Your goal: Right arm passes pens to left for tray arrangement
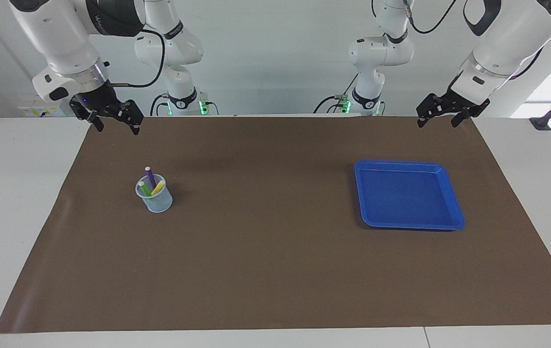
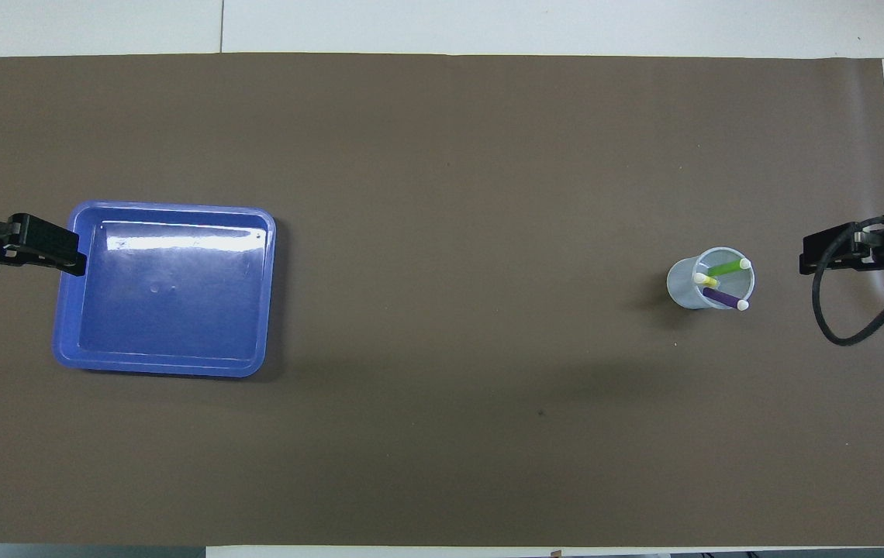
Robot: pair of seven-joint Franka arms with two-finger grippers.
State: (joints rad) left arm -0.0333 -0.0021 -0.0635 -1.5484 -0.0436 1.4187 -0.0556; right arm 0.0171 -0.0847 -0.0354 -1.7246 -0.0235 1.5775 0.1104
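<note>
toward the right arm's end of the brown mat (image 1: pixel 275 270), three pens (image 1: pixel 151 182) stand in a pale cup (image 1: pixel 154 199). blue tray (image 1: pixel 453 199) empty at the left arm's end. right gripper (image 1: pixel 117 126) and left gripper (image 1: pixel 439 121) raised, jaws spread, holding nothing.

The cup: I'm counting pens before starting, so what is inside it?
Inside the cup stand three pens: purple, green and yellow. Their lower ends are hidden by the cup's wall.
</note>
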